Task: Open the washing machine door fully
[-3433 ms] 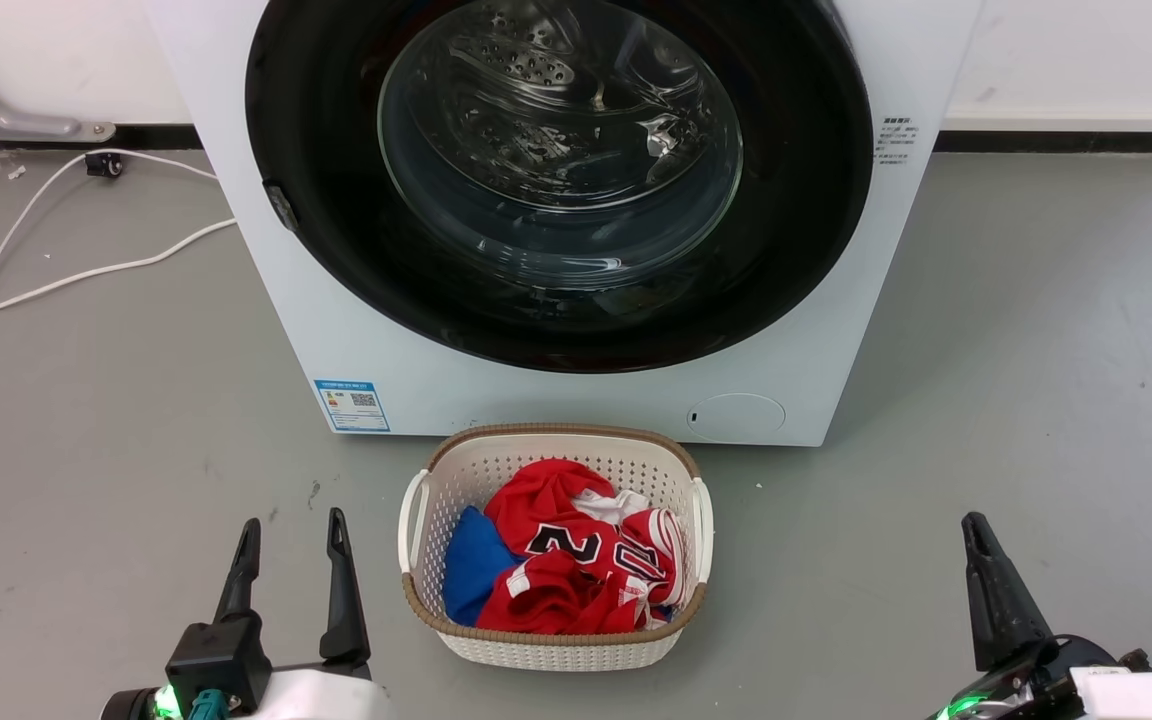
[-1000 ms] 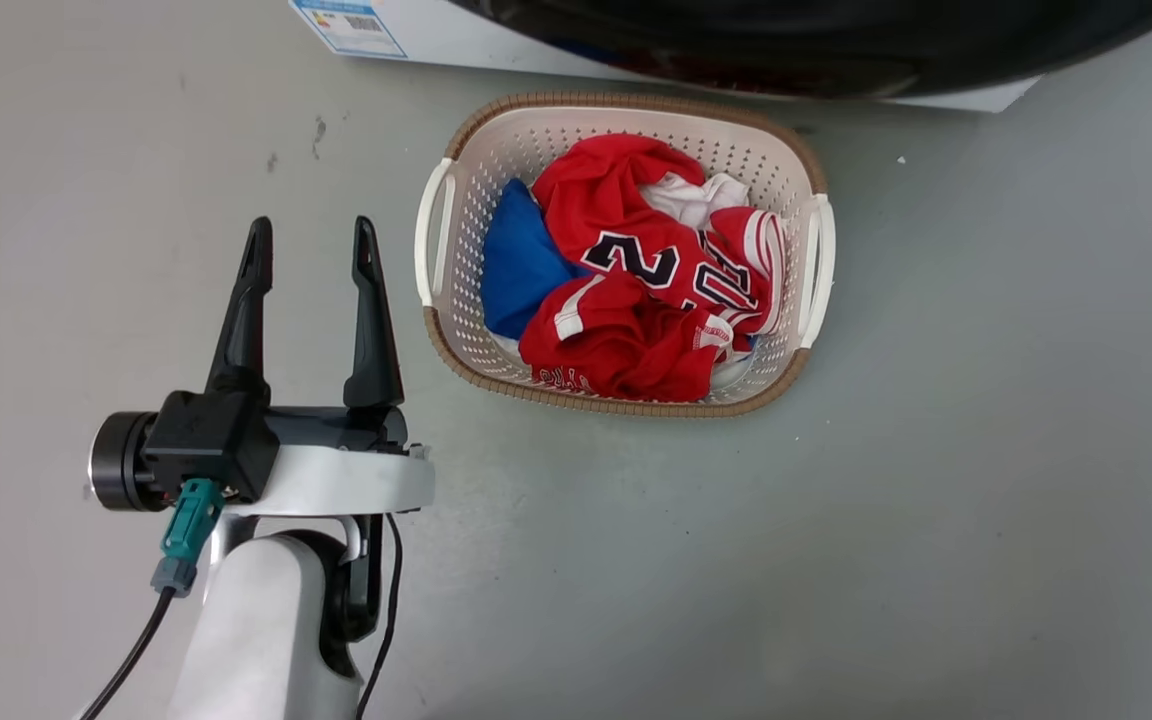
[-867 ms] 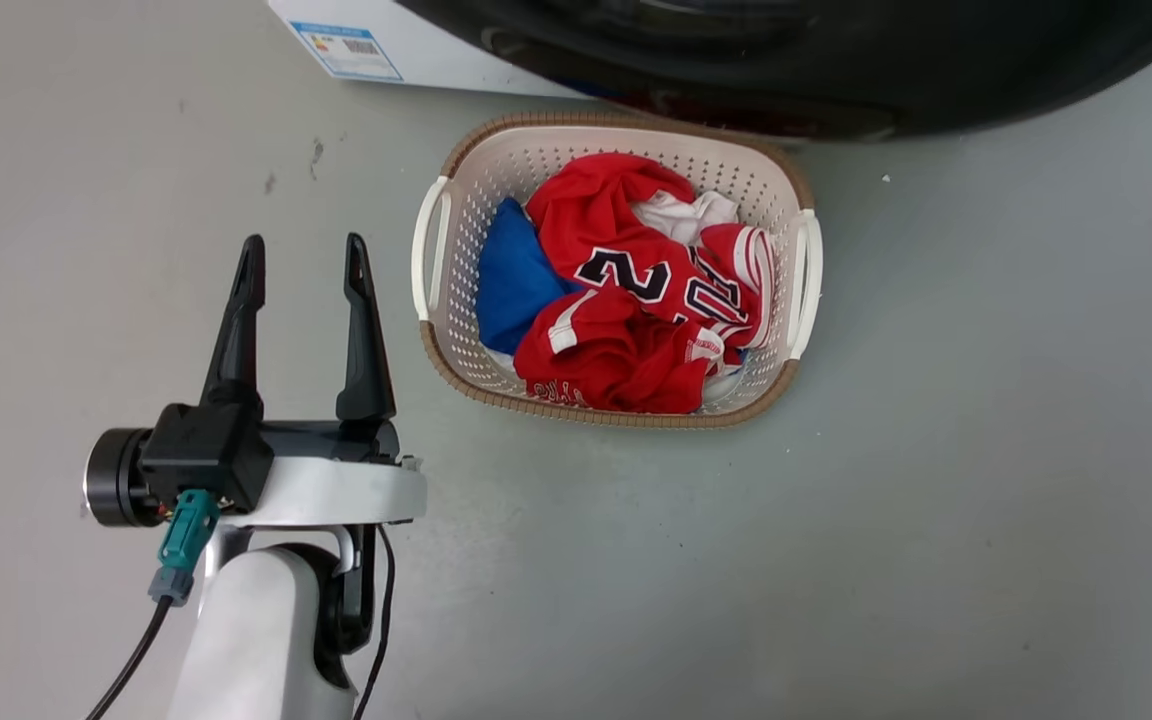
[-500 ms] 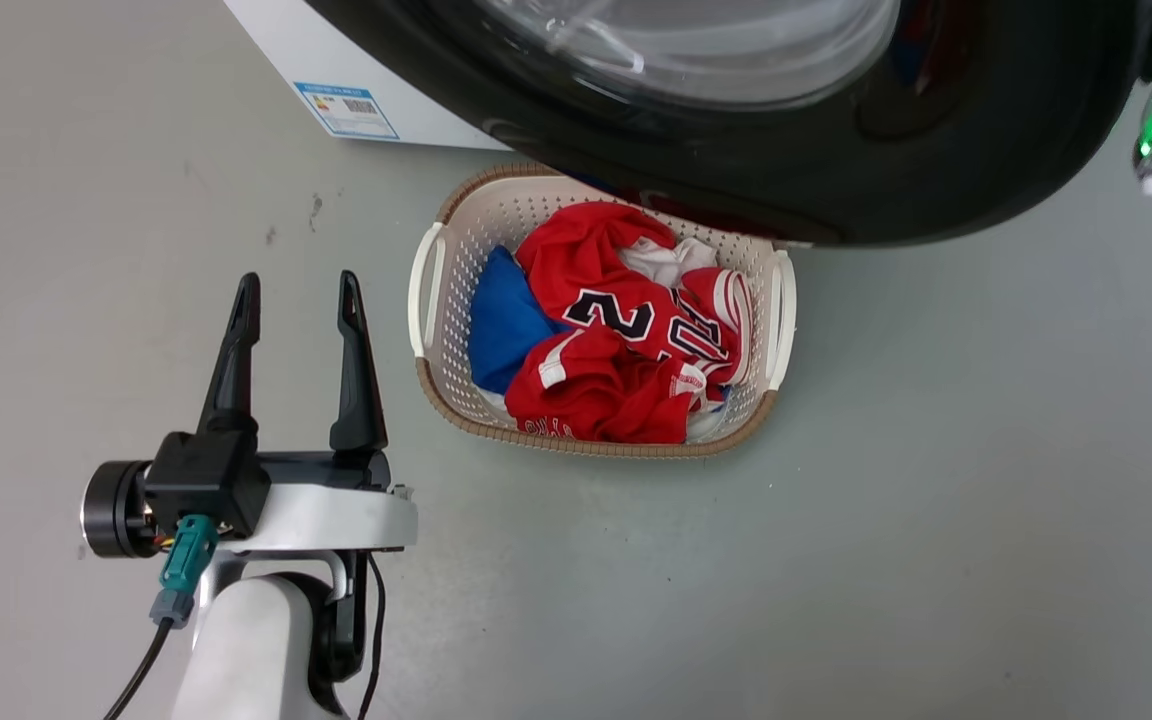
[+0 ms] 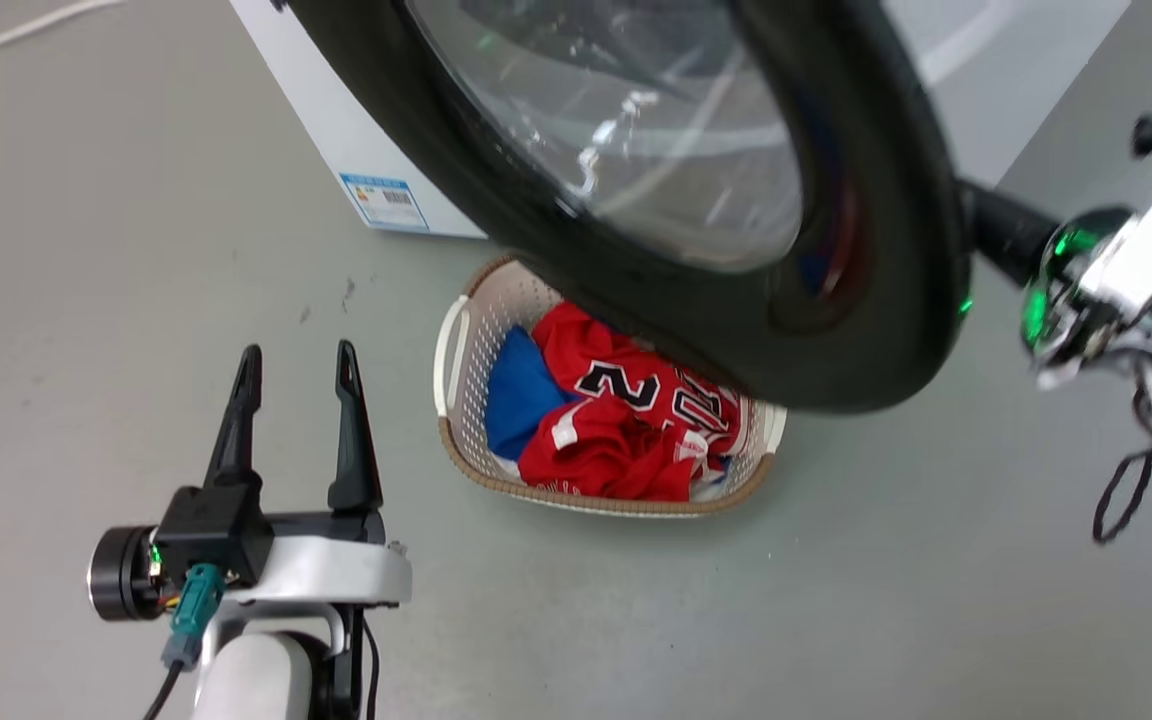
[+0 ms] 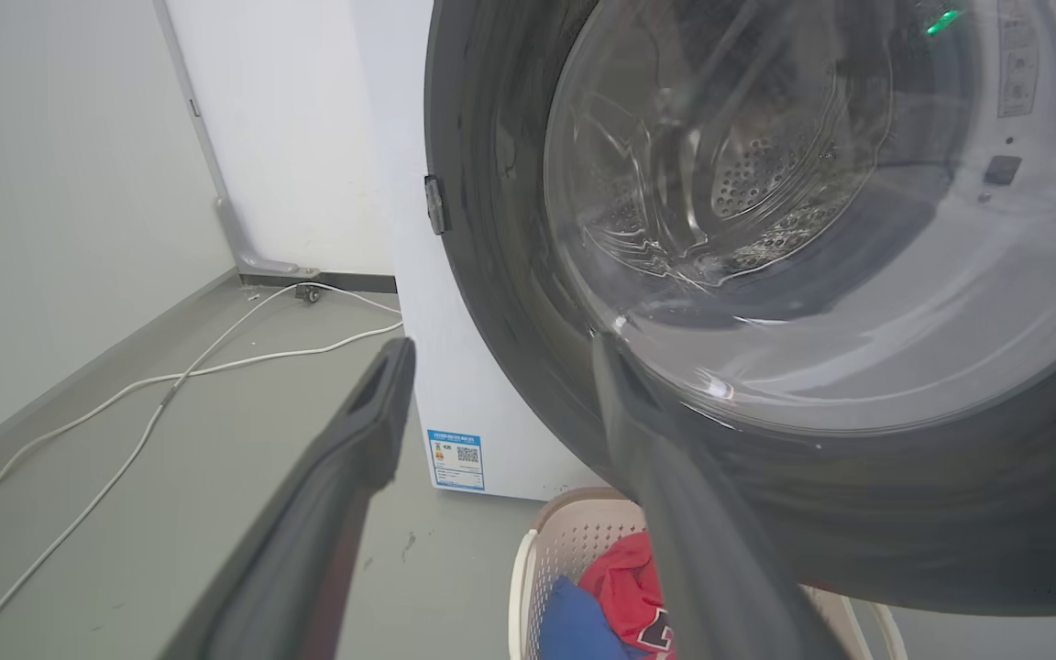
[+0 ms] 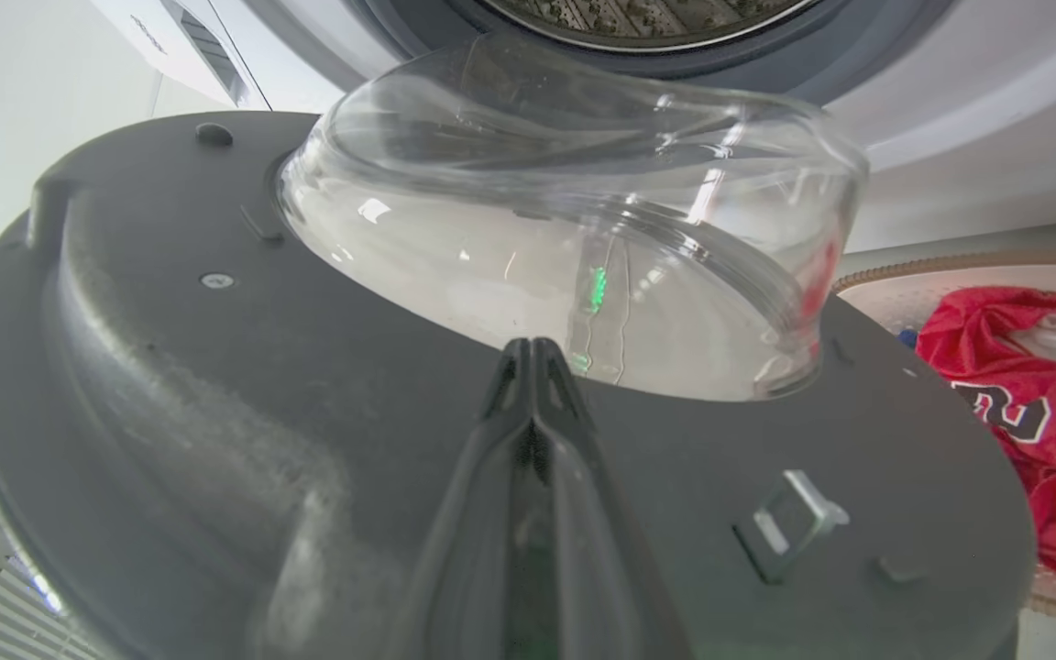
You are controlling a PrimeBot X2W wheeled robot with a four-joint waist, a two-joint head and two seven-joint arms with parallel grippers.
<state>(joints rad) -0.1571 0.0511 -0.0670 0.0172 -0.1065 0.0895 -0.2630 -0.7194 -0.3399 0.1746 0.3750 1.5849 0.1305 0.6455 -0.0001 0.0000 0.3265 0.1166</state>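
1. The large round glossy black washing machine door (image 5: 866,300), with a bulging clear glass bowl at its centre, stands partly open. Its right edge is swung out toward the robot from the white box-shaped washing machine (image 5: 336,130), and its left edge sits close to the machine.
2. In the head view, the door's lower rim overlaps the far side of a cream perforated plastic laundry basket (image 5: 456,340) with a brown woven rim. The basket stands on the grey floor (image 5: 86,280) just in front of the machine.
3. The basket holds a crumpled red jersey (image 5: 626,440) with dark numerals and a blue cloth (image 5: 511,395) at its left.
4. The right gripper (image 7: 533,344) lies along the door's matt grey inner face. Its jaws are pressed together with nothing between them, and the tips are at the foot of the glass bowl. It is hard to tell whether the fingers touch the door.
5. In the head view, this gripper's dark fingers go behind the door's right rim.
6. A small metal latch loop (image 7: 789,522) sits on the inner face just beside those fingers. Beyond the bowl is the grey-gasketed steel drum opening (image 7: 638,11).
7. The left gripper (image 5: 297,352) is held level, high over bare floor near the basket's left handle, apart from the door. Its jaws are wide and hold nothing.
8. A white cable (image 6: 170,385) trails across the floor left of the machine. A blue and white label (image 5: 386,200) marks the machine's lower front corner.
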